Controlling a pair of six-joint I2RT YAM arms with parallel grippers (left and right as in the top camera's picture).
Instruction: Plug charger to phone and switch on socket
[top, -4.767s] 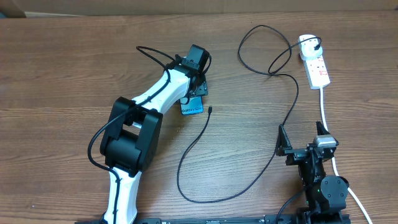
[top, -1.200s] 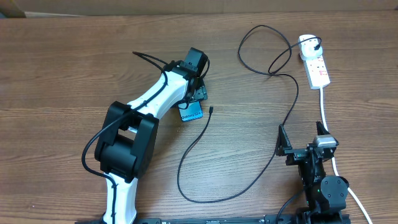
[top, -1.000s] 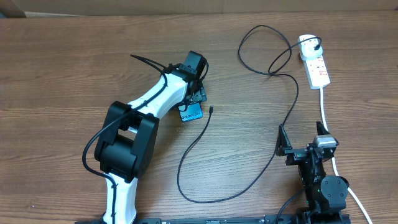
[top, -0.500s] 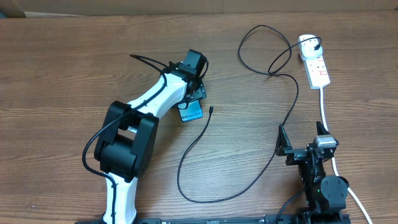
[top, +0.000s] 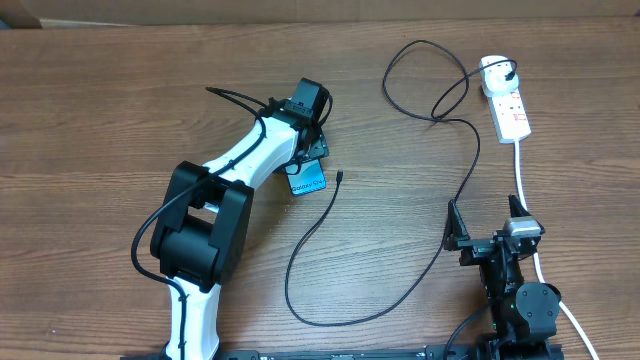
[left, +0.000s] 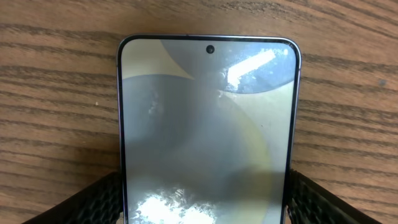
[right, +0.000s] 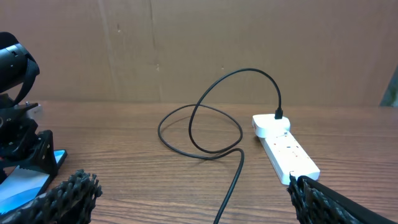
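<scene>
The left arm (top: 215, 200) reaches from the worktop's (top: 90, 110) near edge toward its middle, left hand (top: 313, 150) pointing down, fingers (left: 102, 199) set apart; the right hand (top: 485, 228) is raised near the near right corner, fingers spread wide.

The cable (top: 287, 285) loops over the bench (top: 90, 110) between phone (top: 309, 178) and socket (top: 508, 105), barring low passes; beyond the left arm (top: 245, 160) lies open wood.

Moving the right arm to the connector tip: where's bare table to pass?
Bare: inside the charger cable's curve, between phone and right gripper; also left of the left arm. Crowded: by the socket, cable loops and white cord.
</scene>
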